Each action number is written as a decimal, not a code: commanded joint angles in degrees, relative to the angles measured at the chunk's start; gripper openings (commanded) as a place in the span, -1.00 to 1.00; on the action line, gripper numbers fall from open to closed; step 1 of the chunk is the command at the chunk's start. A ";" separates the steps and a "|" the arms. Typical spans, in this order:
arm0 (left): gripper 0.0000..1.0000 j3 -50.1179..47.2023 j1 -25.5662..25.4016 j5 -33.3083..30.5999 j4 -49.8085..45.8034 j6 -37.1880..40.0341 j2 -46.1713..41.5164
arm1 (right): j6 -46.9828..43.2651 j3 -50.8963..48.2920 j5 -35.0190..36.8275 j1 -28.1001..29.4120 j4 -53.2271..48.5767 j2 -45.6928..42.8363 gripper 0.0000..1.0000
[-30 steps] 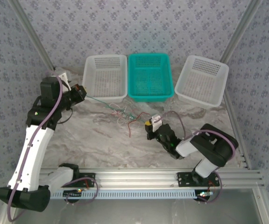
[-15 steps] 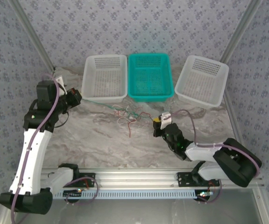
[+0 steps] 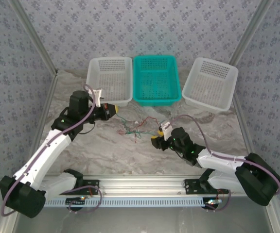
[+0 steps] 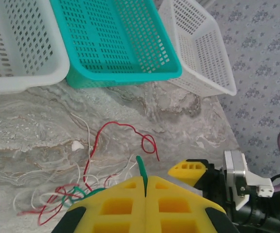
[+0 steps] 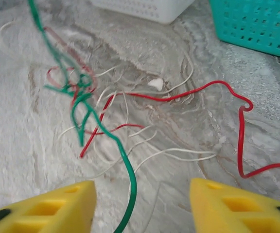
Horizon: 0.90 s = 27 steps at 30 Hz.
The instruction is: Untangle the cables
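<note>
1. In the last second my left arm has come down from the far left corner toward the middle. My right arm has stretched out low over the table, and its fingers, pressed together before, now stand apart.
2. Top view: the table has a grey-white marble pattern, and the walls carry wallpaper with small flowers. Three plastic baskets full of holes stand at the far edge: white basket, teal basket, second white basket. The cables lie in a loose tangle in front of the teal basket, between my left gripper and right gripper.
3. Left wrist view: my yellow pads are pressed together on the green cable, and its end stands up out of the seam. The red cable curls on the marble beyond.
4. Right wrist view: my fingers are wide apart and hold nothing; the green cable runs down between them. Here the thin whitish cables are plain to see, flat on the marble.
</note>
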 commanded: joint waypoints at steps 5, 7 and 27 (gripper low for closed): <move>-1.00 -2.01 -0.27 -3.77 0.30 1.61 -0.28 | 0.08 12.84 -13.97 -0.52 -14.54 -2.15 0.48; -1.00 -2.72 -0.33 -4.47 -0.04 1.57 0.38 | 1.66 15.62 -18.28 -1.01 -14.11 -0.08 0.98; -1.00 -6.45 -0.90 -3.01 2.86 0.09 -1.00 | 4.47 24.22 -17.77 -2.39 15.48 35.69 -0.05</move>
